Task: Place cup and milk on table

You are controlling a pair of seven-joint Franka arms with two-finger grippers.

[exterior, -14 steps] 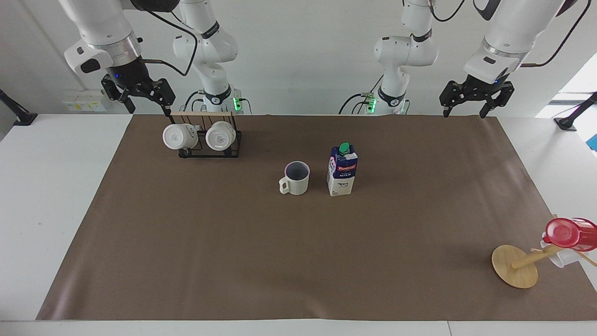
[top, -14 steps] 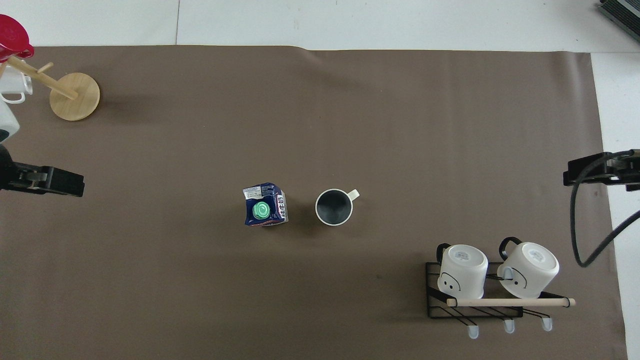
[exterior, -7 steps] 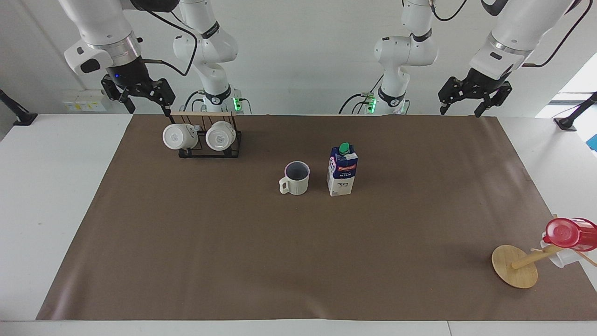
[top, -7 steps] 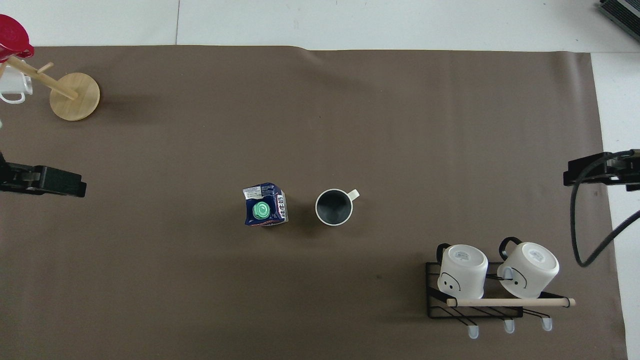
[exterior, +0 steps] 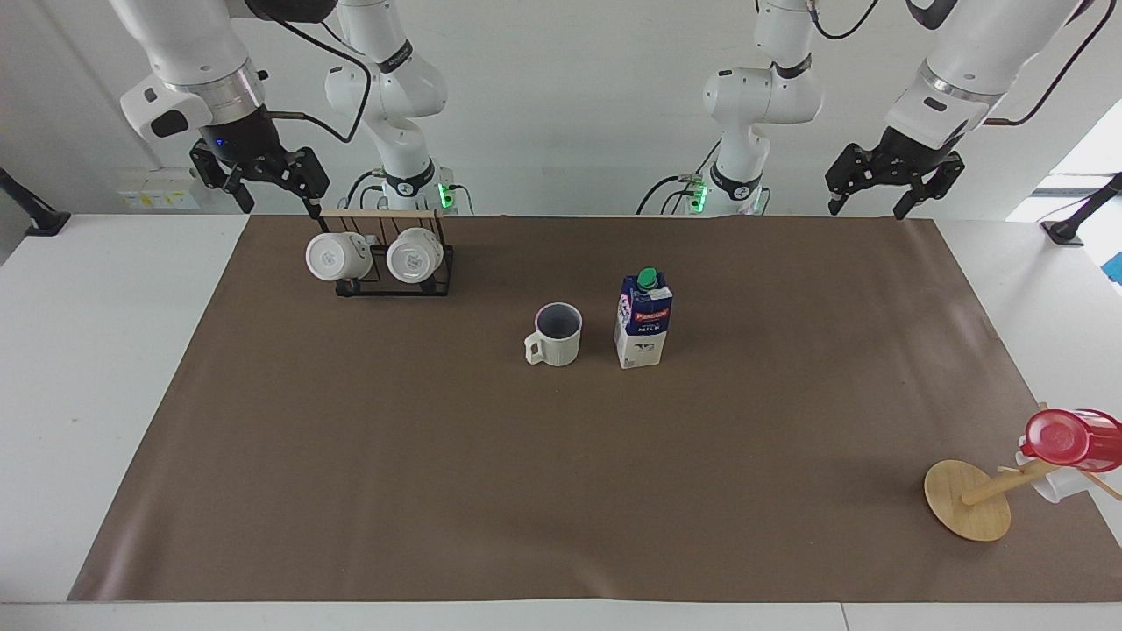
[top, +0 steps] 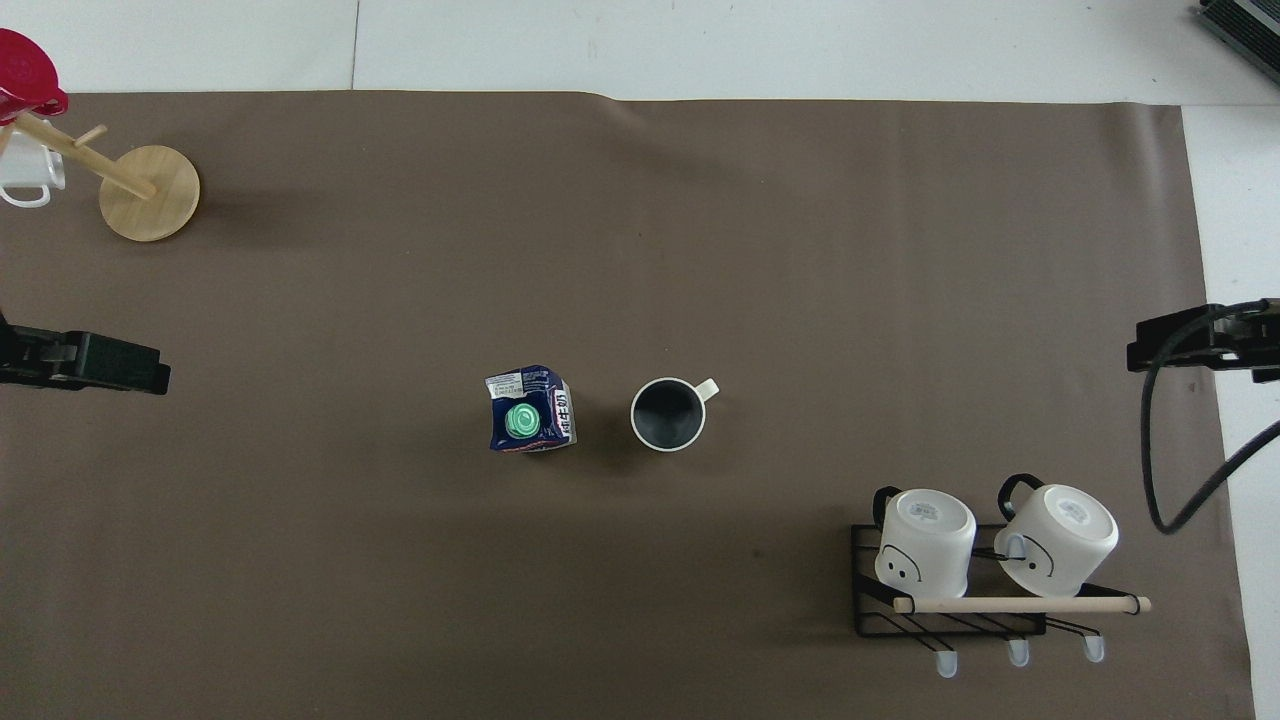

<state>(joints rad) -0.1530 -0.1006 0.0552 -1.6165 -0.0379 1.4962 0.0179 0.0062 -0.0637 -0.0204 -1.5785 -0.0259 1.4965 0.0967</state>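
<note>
The cream-white cup (exterior: 557,336) stands upright on the brown mat (exterior: 561,491) of the white table (exterior: 105,350), handle toward the right arm's end. It also shows in the overhead view (top: 667,414). The milk carton (exterior: 642,320) stands upright beside it, toward the left arm's end, green cap up (top: 522,421). My left gripper (exterior: 866,210) is open and empty, raised over the mat at the left arm's end. My right gripper (exterior: 279,209) is open and empty, raised by the wire rack. Both are well away from cup and milk.
A black wire rack (exterior: 443,267) with a wooden bar holds two white mugs (top: 925,540) near the right arm. A tipped wooden mug tree (exterior: 967,499) with a translucent red cup (exterior: 1065,436) and a white mug lies at the left arm's end, farthest from the robots.
My left gripper has hardly moved since a second ago. The right gripper, cup and milk have not moved.
</note>
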